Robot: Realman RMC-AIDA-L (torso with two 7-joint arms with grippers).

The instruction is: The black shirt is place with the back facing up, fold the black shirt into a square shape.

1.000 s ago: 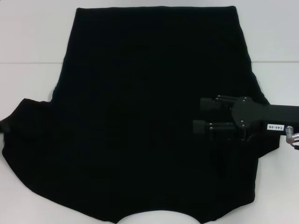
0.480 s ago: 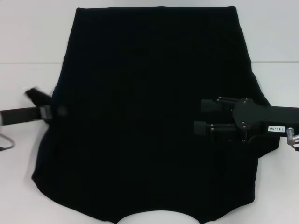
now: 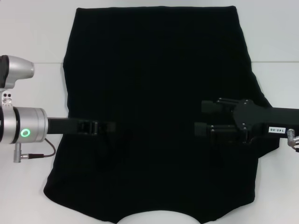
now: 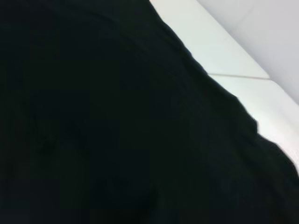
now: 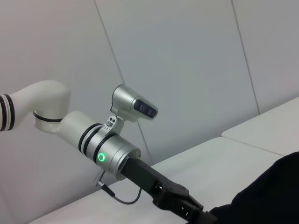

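The left sleeve is no longer lying out on the desk (image 3: 32,37): within the last second the left tool (image 3: 105,127) has carried it inward, and it is now lying over the body of the shirt (image 3: 154,70). I judge the left side fold is nearly done. Whether this tool is gripping the cloth, I cannot tell, because black is hiding black. The right tool (image 3: 202,116) is staying over the right side, its two fingers apart and holding nothing. The shirt is lying flat in the middle of the white desk, collar toward the robot. Behind it a plain white panelled wall (image 5: 196,60) is standing.
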